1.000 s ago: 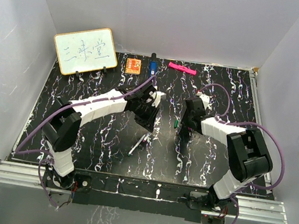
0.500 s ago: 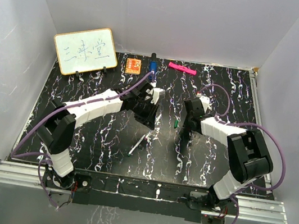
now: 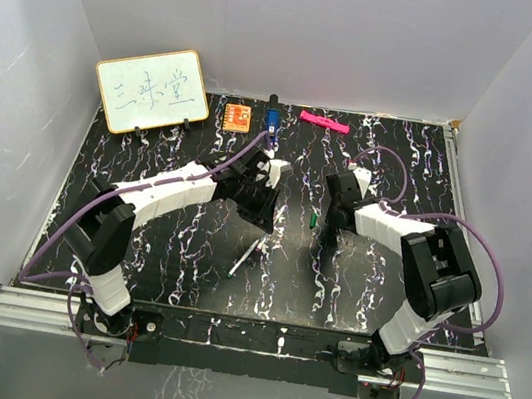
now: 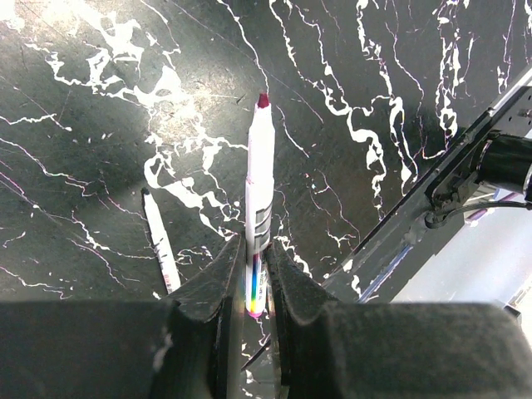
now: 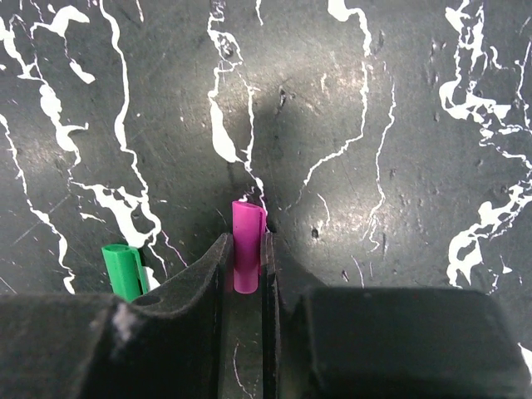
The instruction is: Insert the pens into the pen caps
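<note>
My left gripper (image 4: pixel 253 245) is shut on a white pen (image 4: pixel 259 174) with a dark red tip, which points away from the fingers above the table. A second white pen (image 4: pixel 160 245) lies on the table to its left. My right gripper (image 5: pixel 246 241) is shut on a magenta pen cap (image 5: pixel 248 218), open end away from the fingers, close to the table. A green cap (image 5: pixel 125 270) lies just left of it. In the top view the left gripper (image 3: pixel 264 197) and right gripper (image 3: pixel 332 220) face each other mid-table, with the green cap (image 3: pixel 313 221) between them and a loose pen (image 3: pixel 247 255) nearer the bases.
A whiteboard (image 3: pixel 152 90) stands at the back left. An orange square block (image 3: pixel 238 116), a dark blue block (image 3: pixel 272 117) and a pink bar (image 3: pixel 323 122) lie along the back edge. White walls enclose the black marbled table (image 3: pixel 140 230).
The left gripper has risen slightly, keeping its hold, and the right gripper has closed on the magenta cap. The loose pen and the green cap have not moved.
</note>
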### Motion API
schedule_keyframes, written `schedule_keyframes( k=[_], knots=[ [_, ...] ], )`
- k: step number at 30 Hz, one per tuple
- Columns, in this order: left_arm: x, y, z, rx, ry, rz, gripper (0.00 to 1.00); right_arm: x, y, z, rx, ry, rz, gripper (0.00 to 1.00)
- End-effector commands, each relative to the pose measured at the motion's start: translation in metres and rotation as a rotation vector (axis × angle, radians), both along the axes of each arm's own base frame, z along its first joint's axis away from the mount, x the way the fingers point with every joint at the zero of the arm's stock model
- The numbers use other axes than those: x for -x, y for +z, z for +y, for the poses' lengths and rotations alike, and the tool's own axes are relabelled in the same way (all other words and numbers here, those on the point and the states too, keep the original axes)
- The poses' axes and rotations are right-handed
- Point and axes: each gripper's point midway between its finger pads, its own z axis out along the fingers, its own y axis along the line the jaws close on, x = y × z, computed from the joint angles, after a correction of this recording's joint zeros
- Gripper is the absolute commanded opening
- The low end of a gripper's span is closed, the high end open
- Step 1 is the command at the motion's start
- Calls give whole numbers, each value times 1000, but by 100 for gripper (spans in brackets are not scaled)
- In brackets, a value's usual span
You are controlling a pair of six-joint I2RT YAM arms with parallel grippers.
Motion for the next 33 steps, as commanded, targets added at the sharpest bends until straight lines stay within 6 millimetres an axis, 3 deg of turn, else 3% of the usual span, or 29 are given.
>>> schedule_keyframes(
  k=[1,4,11,16,20,24,29,33],
  knots=[
    [-1,22,-3,64,4,-36,0,45,-47,-4,22,29,216,0],
    [-4,21,-6,83,17,-52,0,29,-32,4,1,50,164,0],
    [-14,24,-11,142,76,-107,0,-25,69,37,-154,128,-177,0],
    [-16,29,-21,249,113,-123,0,-37,138,57,-306,195,-423,0],
    [-15,44,-30,386,109,-206,0,-29,182,71,-424,277,-601,0],
    [-13,59,-36,480,75,-339,0,-9,220,84,-544,394,-771,0],
    [-4,77,-51,609,-8,-410,0,14,247,94,-627,513,-901,0],
    [-1,85,-63,681,-35,-397,0,30,257,95,-669,560,-980,0]
  ],
)
